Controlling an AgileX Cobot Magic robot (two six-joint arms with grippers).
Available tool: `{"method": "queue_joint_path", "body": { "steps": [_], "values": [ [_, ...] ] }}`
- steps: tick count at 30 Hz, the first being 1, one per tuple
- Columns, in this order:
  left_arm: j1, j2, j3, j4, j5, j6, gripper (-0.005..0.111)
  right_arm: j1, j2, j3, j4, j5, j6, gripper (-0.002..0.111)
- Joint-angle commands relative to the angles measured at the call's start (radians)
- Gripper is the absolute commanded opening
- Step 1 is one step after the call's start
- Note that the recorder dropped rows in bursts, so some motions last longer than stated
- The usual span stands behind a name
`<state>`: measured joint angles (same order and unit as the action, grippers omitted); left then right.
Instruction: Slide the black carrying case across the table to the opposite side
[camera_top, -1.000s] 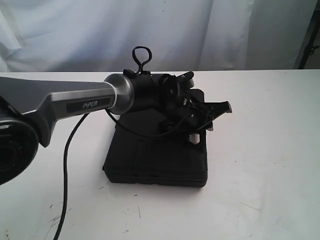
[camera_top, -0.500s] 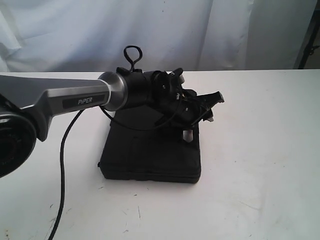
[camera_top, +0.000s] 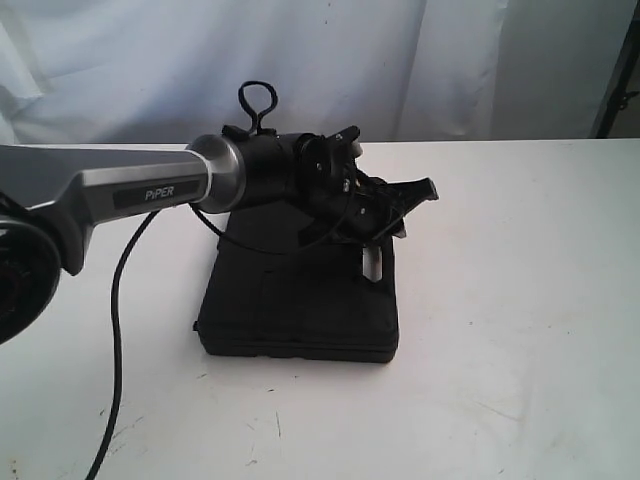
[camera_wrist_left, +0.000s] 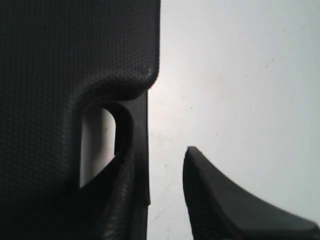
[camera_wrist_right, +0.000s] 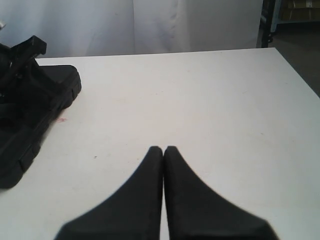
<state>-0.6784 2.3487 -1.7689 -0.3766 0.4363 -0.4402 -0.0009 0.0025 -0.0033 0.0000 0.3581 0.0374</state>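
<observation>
The black case (camera_top: 300, 300) lies flat on the white table (camera_top: 520, 300), left of the middle. My left gripper (camera_top: 395, 225) is over its far right corner. In the left wrist view the case (camera_wrist_left: 60, 60) fills one side, with the oval slot of its handle showing. The left gripper (camera_wrist_left: 159, 155) is open and straddles the handle bar: one finger sits in the slot, the other finger (camera_wrist_left: 225, 200) hangs over bare table beyond the case's edge. My right gripper (camera_wrist_right: 163, 148) is shut on nothing, high over the table and well away from the case (camera_wrist_right: 30, 110).
A black cable (camera_top: 115, 330) trails from the left arm down over the table's left part. White curtain hangs behind the table's far edge. A small pink spot (camera_wrist_right: 61, 120) marks the table beside the case. Bare white tabletop spreads to the right.
The left gripper has moved leftward and the case has slid left with it. The right gripper has not moved.
</observation>
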Motion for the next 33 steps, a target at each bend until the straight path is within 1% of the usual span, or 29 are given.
{"method": "queue_joint_path", "body": {
  "steps": [1, 6, 9, 10, 12, 14, 17, 22, 25, 28, 33],
  "values": [
    [0.000, -0.052, -0.004, 0.073, 0.021, 0.031, 0.032, -0.007, -0.003, 0.003, 0.000, -0.012, -0.001, 0.000],
    [0.000, -0.054, -0.004, 0.131, 0.094, 0.032, 0.032, -0.007, -0.003, 0.003, 0.000, -0.012, -0.001, 0.000],
    [0.000, -0.067, -0.004, 0.194, 0.125, 0.030, 0.031, -0.007, -0.003, 0.003, 0.000, -0.012, -0.001, 0.000],
    [0.000, -0.074, -0.004, 0.230, 0.139, 0.022, 0.029, -0.007, -0.003, 0.003, 0.000, -0.012, -0.001, 0.000],
    [0.002, -0.094, -0.004, 0.298, 0.169, 0.022, 0.019, -0.007, -0.003, 0.003, 0.000, -0.012, -0.001, 0.000],
    [0.002, -0.122, -0.004, 0.377, 0.201, 0.022, 0.001, -0.007, -0.003, 0.003, 0.000, -0.012, -0.001, 0.000],
    [0.002, -0.173, -0.004, 0.461, 0.237, 0.021, 0.000, -0.007, -0.003, 0.003, 0.000, -0.012, -0.001, 0.000],
    [0.002, -0.259, -0.002, 0.554, 0.290, 0.016, 0.000, -0.007, -0.003, 0.003, 0.000, -0.012, -0.001, 0.000],
    [0.013, -0.304, 0.002, 0.626, 0.331, -0.010, 0.000, -0.007, -0.003, 0.003, 0.000, -0.012, -0.001, 0.000],
    [0.047, -0.364, 0.063, 0.624, 0.315, -0.022, 0.000, -0.007, -0.003, 0.003, 0.000, -0.012, -0.001, 0.000],
    [0.123, -0.507, 0.231, 0.621, 0.249, -0.028, 0.000, -0.007, -0.003, 0.003, 0.000, -0.012, -0.001, 0.000]
  ]
}}
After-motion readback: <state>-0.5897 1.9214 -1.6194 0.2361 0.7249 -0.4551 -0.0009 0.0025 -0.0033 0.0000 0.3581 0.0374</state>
